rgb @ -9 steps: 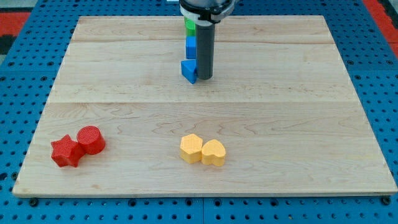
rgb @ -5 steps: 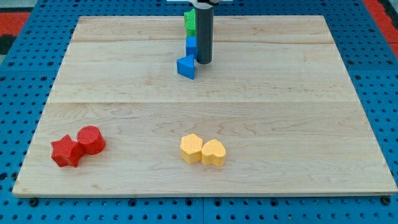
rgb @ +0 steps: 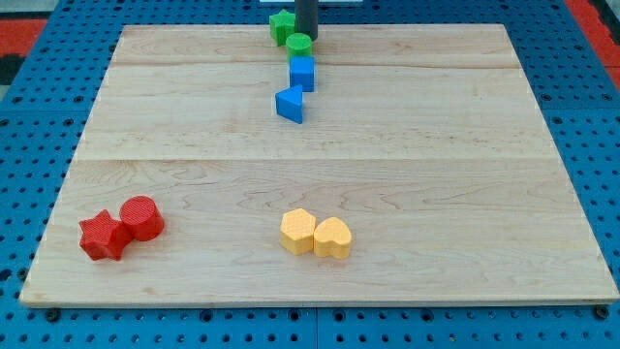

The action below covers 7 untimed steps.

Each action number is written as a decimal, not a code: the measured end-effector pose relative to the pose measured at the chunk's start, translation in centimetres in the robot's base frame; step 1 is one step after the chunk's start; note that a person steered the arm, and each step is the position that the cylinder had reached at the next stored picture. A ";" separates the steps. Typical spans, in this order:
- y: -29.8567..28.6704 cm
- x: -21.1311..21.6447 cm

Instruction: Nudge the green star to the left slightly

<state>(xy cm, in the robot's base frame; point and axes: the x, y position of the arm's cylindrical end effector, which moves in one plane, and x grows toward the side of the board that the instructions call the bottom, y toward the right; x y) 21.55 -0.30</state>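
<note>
The green star (rgb: 282,23) lies at the view's top edge of the wooden board (rgb: 436,174), just left of centre. My tip (rgb: 307,37) stands right of the star and just above and right of a green cylinder (rgb: 299,44). Only the rod's lower end shows. Below the cylinder sit a blue cube (rgb: 302,73) and a blue triangular block (rgb: 290,104), in a short column running down the view.
A red star (rgb: 101,237) and a red cylinder (rgb: 141,217) touch at the view's bottom left. A yellow hexagon (rgb: 298,231) and a yellow heart (rgb: 332,237) touch at bottom centre. Blue pegboard surrounds the board.
My tip has moved toward the view's top, from beside the blue blocks to beside the green ones. The blue triangular block shifted slightly left and up. The green star and cylinder are now uncovered.
</note>
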 end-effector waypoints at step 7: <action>-16.0 13.8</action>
